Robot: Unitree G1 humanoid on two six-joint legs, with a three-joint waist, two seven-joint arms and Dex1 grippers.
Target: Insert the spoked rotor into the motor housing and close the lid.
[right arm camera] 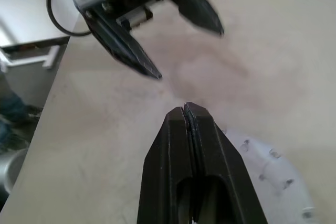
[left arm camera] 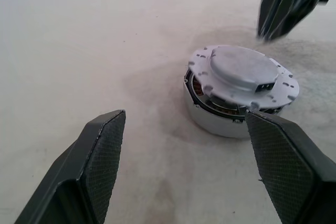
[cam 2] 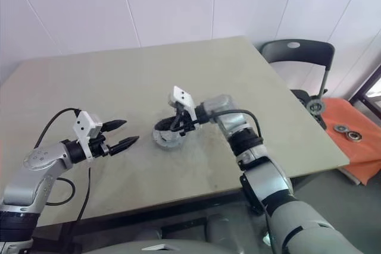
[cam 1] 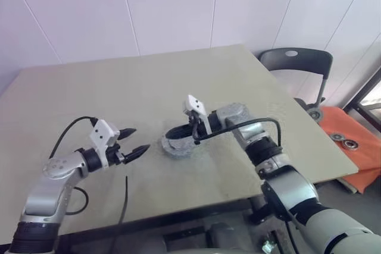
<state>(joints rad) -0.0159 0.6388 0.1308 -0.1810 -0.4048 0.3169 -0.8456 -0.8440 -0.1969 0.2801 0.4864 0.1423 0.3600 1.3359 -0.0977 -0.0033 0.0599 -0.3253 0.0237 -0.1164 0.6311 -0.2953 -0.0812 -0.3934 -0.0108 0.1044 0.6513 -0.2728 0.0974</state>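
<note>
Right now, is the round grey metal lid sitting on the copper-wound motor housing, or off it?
On it. The grey metal lid lies flat atop the motor housing, with copper windings showing in the gap beneath its rim.

Soft even daylight, slight motion blur

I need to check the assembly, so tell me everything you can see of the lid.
The lid is a round, matt grey metal disc with a raised domed centre, a flat flange dotted with small bosses, and a dark notch at the dome's edge. It lies level on the motor housing, with copper windings visible in the gap beneath. The assembly rests on the table. No claw touches it.
</note>
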